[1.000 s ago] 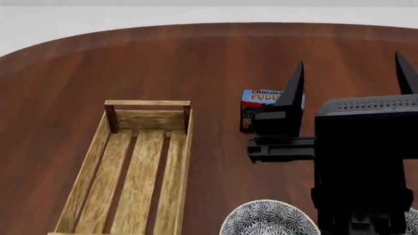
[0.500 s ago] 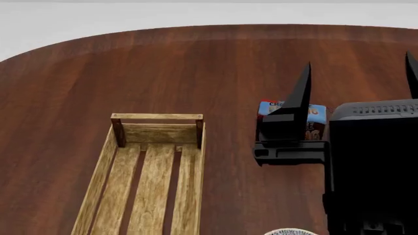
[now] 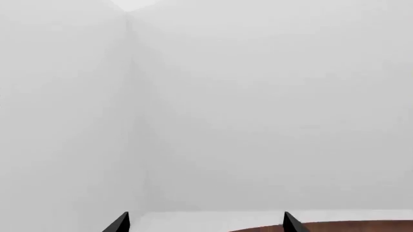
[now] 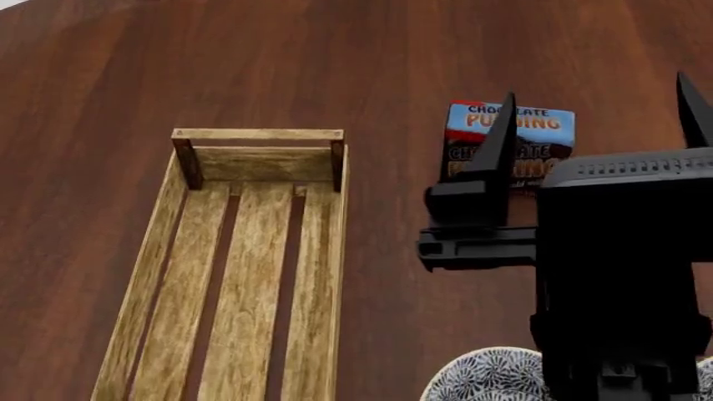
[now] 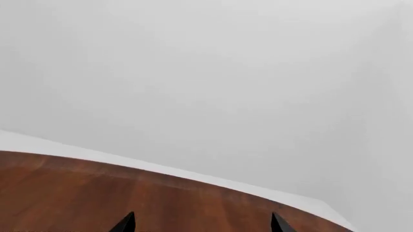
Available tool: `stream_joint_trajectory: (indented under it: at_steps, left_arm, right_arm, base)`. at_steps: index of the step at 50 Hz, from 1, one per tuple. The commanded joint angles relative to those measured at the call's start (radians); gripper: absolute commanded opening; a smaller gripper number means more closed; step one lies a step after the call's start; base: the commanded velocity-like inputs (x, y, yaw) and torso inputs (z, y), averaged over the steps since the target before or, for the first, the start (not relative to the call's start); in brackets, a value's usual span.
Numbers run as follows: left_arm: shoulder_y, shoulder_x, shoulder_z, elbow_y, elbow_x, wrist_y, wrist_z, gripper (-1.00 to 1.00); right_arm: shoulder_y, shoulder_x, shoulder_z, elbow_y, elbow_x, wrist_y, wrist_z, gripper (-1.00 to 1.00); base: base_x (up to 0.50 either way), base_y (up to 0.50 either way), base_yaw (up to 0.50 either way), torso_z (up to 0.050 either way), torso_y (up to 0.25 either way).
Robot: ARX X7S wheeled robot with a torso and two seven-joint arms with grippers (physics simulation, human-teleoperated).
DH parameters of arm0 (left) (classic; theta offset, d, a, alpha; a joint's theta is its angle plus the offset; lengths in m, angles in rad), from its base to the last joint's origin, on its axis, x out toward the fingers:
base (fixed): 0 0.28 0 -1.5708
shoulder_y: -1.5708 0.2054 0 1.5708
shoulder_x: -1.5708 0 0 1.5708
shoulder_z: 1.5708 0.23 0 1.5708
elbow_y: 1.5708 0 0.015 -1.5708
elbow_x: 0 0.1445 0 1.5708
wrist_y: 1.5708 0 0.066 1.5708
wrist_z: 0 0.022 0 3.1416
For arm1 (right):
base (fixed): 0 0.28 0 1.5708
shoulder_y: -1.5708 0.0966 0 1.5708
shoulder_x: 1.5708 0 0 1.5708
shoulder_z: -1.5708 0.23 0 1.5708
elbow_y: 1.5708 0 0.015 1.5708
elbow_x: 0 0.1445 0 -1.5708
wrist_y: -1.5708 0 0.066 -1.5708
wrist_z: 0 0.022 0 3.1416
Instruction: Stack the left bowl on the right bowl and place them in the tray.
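Observation:
The tray (image 4: pixel 184 251), a long light-wood slatted crate, lies empty on the table at the left of the head view. A blue-white patterned bowl (image 4: pixel 485 378) shows partly at the bottom edge, right of the tray. A sliver of a second patterned bowl (image 4: pixel 704 372) shows at the right edge, behind the black arm. My right gripper (image 4: pixel 602 100) is open and empty, raised above the table over the bowls, fingertips pointing away from me. In the right wrist view the right gripper (image 5: pixel 201 223) shows only its two spread tips. My left gripper (image 3: pixel 205 222) is open and empty, facing a white wall.
A chocolate pudding box (image 4: pixel 535 125) lies flat on the table beyond the bowls, partly hidden behind my right gripper's left finger (image 4: pixel 502 142). The dark wood table (image 4: pixel 334 67) fills the head view. The right arm's black body (image 4: pixel 624 276) hides the table's lower right.
The head view has tilted down: the far table edge and wall left the picture, the tray shows more of its length, and the patterned bowl came back in at the bottom.

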Motion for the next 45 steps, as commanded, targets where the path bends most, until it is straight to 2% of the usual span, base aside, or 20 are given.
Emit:
stream_joint_trajectory:
  at_steps: [1,6,10,15,17,20,26,36,45]
  left_arm:
    - [-0.006,-0.052,0.042,0.004,0.022,0.082,-0.008,1.00]
    - [-0.027,-0.090,0.083,0.004,0.028,0.130,-0.016,1.00]
    - [-0.036,-0.126,0.109,0.004,0.029,0.164,-0.027,1.00]
    - [-0.026,-0.175,0.132,0.003,0.045,0.229,-0.041,1.00]
    - [-0.027,-0.190,0.132,0.003,0.044,0.243,-0.045,1.00]
    - [-0.025,-0.199,0.133,0.003,0.045,0.251,-0.049,1.00]
    - [-0.027,-0.201,0.128,0.004,0.043,0.253,-0.055,1.00]
    - [-0.058,-0.201,0.091,0.004,0.004,0.223,-0.047,1.00]
    - [-0.042,-0.202,0.101,0.004,0.029,0.241,-0.057,1.00]
  right_arm:
    - [0.020,-0.005,-0.019,0.011,0.014,0.013,0.015,1.00]
    - [0.043,-0.028,0.034,0.008,0.069,0.061,0.005,1.00]
    - [0.112,-0.051,0.139,0.006,0.233,0.255,0.010,1.00]
    - [0.208,0.041,0.202,0.128,0.747,0.250,0.347,1.00]
    - [0.254,0.087,0.171,0.201,0.946,0.240,0.494,1.00]
    - [0.303,0.157,0.098,0.280,1.168,0.179,0.625,1.00]
    - [0.425,0.280,-0.052,0.355,1.469,0.053,0.752,1.00]
    - [0.591,0.380,-0.258,0.410,1.776,-0.076,0.835,1.00]
    - [0.701,0.412,-0.404,0.424,1.923,-0.101,0.859,1.00]
  base:
    - [0.00,0.00,0.00,0.000,0.000]
    - [0.00,0.00,0.00,0.000,0.000]
    - [0.00,0.00,0.00,0.000,0.000]
    - [0.00,0.00,0.00,0.000,0.000]
    - [0.00,0.00,0.00,0.000,0.000]
    - [0.00,0.00,0.00,0.000,0.000]
    - [0.00,0.00,0.00,0.000,0.000]
    - [0.00,0.00,0.00,0.000,0.000]
    - [0.00,0.00,0.00,0.000,0.000]
